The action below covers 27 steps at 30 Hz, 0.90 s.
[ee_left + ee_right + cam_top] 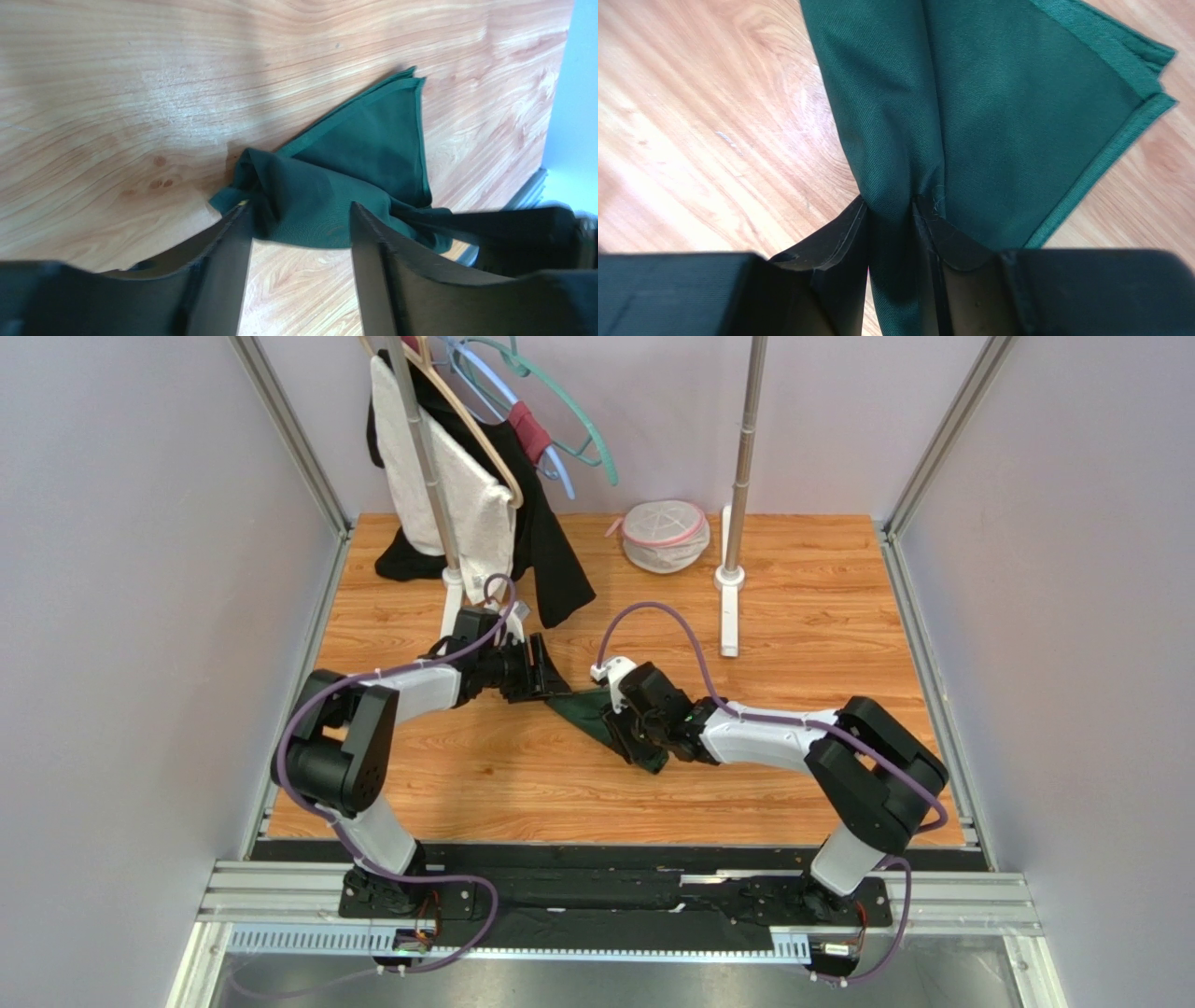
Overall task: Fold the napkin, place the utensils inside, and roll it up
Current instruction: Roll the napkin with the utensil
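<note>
While right fingers (pixel 829 243) pinch napkin (pixel 1018 105) ridge, left fingers (pixel 224 269) stand spread at bunched end: folding step; next needs cloth laid flat on tabletop (pixel 140 105).

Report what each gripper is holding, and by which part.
Right gripper pinches the green napkin by a bunched fold. Left gripper stands open, holding nothing.

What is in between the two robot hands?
The dark green cloth napkin lies bunched between the left gripper and the right gripper. The top view shows this. The right gripper pinches a fold of it.
</note>
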### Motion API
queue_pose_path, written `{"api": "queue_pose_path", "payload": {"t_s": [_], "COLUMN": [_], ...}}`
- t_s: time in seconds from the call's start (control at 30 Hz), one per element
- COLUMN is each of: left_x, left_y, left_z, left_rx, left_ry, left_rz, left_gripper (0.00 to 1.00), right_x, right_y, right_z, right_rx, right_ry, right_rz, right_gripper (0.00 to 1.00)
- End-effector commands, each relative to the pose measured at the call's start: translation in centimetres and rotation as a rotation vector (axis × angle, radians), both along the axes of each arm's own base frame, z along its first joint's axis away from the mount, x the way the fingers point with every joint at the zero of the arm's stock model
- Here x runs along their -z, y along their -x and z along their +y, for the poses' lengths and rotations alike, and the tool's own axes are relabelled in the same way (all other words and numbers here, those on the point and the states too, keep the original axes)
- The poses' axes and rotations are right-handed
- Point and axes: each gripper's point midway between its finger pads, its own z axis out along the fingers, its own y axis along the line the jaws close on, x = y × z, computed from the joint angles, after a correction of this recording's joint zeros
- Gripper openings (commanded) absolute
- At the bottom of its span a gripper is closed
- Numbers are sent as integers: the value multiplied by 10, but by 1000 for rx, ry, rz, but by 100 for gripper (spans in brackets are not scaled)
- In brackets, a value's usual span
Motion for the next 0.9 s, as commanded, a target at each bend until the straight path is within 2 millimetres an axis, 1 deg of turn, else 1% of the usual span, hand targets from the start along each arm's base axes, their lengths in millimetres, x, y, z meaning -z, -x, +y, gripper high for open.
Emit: {"api": "queue_pose_path", "payload": {"t_s": [0.0, 0.17, 0.2, 0.23, 0.27, 0.3, 0.37, 0.4, 0.43, 0.53, 0.63, 0.87], "left_x": [-32, -33, -32, -31, -32, -29, -29, -29, -29, -30, -27, -12], "left_y": [-8, -2, 1, 2, 3, 4, 5, 5, 4, 2, 1, 3], "left_z": [13, 28, 31, 32, 33, 33, 33, 33, 32, 29, 26, 14], "left_rx": [-50, -93, -101, -105, -107, -108, -107, -106, -106, -98, -87, -43], "left_ry": [-26, -72, -82, -86, -83, -81, -77, -71, -67, -50, -39, 9], "left_rz": [-144, -202, -213, -218, -226, -231, -240, -249, -252, -263, -254, -205], "left_gripper": [63, 64, 64, 64, 64, 64, 64, 64, 64, 63, 62, 56], "right_x": [20, 15, 17, 14, 19, 17, 16, 20, 20, 23, 28, 33], "right_y": [34, 35, 34, 33, 35, 33, 33, 32, 30, 27, 27, 23], "right_z": [-2, 0, 0, 1, 0, 1, 1, 0, -1, -2, -3, -2], "right_rx": [-65, -81, -82, -87, -87, -92, -93, -85, -81, -68, -54, -45], "right_ry": [-127, -256, -267, -297, -301, -317, -353, -355, -367, -373, -368, -368], "right_rz": [252, 397, 421, 451, 482, 495, 542, 562, 576, 594, 614, 633], "right_gripper": [30, 30, 30, 30, 30, 30, 29, 28, 28, 28, 28, 28]}}
